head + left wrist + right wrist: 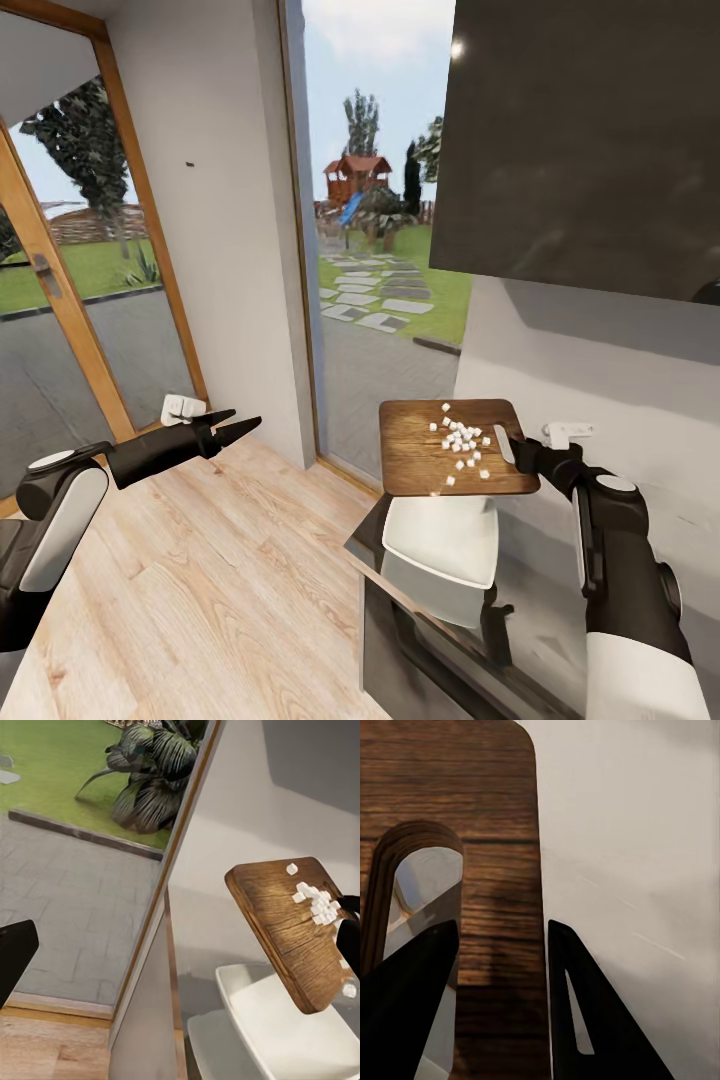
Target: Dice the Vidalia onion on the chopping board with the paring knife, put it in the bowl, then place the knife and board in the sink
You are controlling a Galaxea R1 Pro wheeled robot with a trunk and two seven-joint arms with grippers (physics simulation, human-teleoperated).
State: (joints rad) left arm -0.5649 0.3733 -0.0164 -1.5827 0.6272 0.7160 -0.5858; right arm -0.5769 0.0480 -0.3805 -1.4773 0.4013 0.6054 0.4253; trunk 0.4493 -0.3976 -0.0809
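The diced onion sits in a loose cluster on the board, and we have that board lifted right above the bowl, tilted, its low edge over the bowl's rim. Our right gripper pinches the board's handle end, one finger through the slot, so the board's long axis runs away from it. The bowl looks empty to us; a steeper tilt should slide the cubes in. Our left gripper hangs well apart from the bowl, fingers wide open, carrying nothing.

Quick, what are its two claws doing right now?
Left gripper: open, holding nothing.
Right gripper: closed on the chopping board, diced onion on it.
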